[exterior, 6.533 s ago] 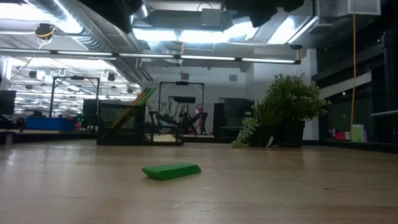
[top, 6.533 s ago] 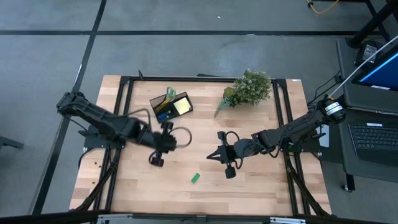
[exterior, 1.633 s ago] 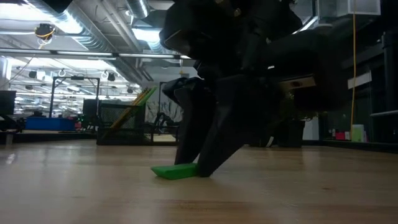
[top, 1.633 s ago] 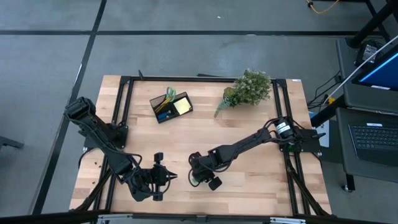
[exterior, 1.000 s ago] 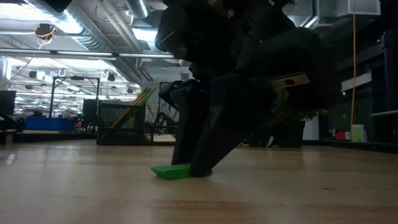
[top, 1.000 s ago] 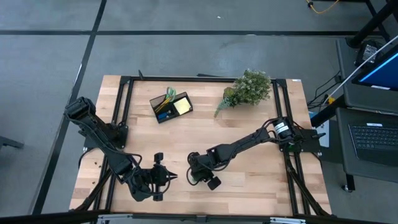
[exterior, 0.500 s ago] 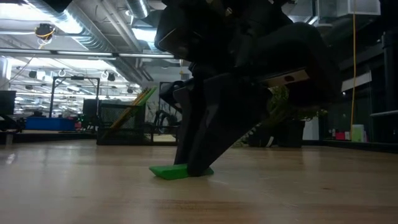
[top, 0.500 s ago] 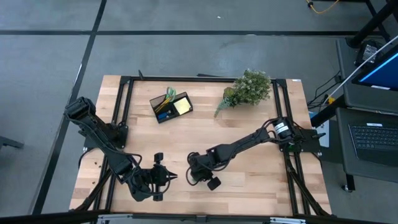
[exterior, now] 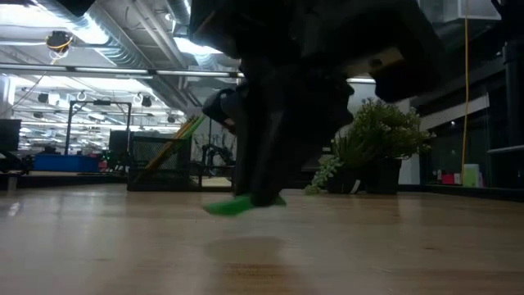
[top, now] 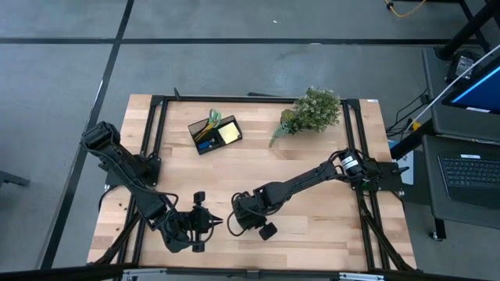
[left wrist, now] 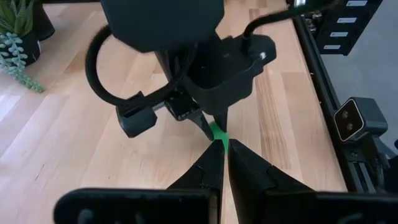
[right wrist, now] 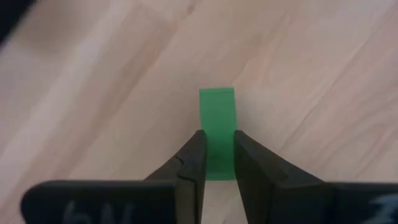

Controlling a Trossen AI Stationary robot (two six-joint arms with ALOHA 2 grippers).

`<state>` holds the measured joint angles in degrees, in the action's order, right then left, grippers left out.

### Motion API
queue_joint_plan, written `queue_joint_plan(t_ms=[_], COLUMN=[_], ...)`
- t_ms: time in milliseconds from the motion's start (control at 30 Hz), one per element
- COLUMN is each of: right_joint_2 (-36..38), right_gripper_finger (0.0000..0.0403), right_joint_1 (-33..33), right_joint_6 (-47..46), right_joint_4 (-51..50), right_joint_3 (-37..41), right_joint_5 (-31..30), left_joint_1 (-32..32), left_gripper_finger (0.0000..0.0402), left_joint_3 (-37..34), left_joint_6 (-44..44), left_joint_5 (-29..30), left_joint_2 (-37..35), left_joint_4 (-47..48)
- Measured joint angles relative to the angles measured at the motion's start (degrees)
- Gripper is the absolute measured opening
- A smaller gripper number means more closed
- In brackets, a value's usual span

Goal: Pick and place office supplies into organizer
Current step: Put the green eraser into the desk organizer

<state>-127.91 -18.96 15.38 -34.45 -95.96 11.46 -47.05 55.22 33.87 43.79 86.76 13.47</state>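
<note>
The small green block [right wrist: 217, 112] hangs a little above the wooden table near its front middle, with my right gripper [right wrist: 217, 142] shut on it; the low view shows the block [exterior: 233, 206] clear of the table with its shadow below. My left gripper [left wrist: 224, 152] waits shut and empty just left of it [top: 209, 223], pointing at the block [left wrist: 217, 132]. The black organizer [top: 213, 133] stands at the far left of the table with green-handled scissors and a yellow sticky-note pad in it. My right gripper pinches the green block by its two long sides [right wrist: 217, 149] between its two fingers [right wrist: 194, 155], at the end nearer the wrist. The fingers come steeply from above. The block's free end sticks out ahead of the fingertips, and the block hangs nearly level, clear of the table.
A leafy plant [top: 312, 109] in a pot stands at the far right of the table. Black frame rails [top: 361, 156] run along the table's sides. Bare wood [top: 312, 242] lies at the near right.
My right gripper has come down to the table, then risen a little from it and shifted slightly toward the left edge with the green block. The block, which lay flat on the wood, now hangs clear of it. My left arm has moved toward the front edge and slightly down.
</note>
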Motion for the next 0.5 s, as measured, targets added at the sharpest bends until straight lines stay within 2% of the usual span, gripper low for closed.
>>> queue_joint_plan(t_ms=[267,500], right_joint_2=[0.1,0.2], right_gripper_finger=[0.0065,0.0065], right_joint_1=[0.1,0.1], right_joint_6=[0.0,0.1], right_joint_4=[-1.7,-1.9], right_joint_3=[-1.5,-1.6], right_joint_5=[-0.1,-2.8], left_joint_1=[0.0,0.0], left_gripper_finger=[0.0017,0.0017], left_joint_3=[0.0,0.0], left_joint_6=[-0.1,-0.1], left_joint_5=[0.0,0.0], left_joint_2=[0.0,0.0], left_joint_4=[0.0,0.0])
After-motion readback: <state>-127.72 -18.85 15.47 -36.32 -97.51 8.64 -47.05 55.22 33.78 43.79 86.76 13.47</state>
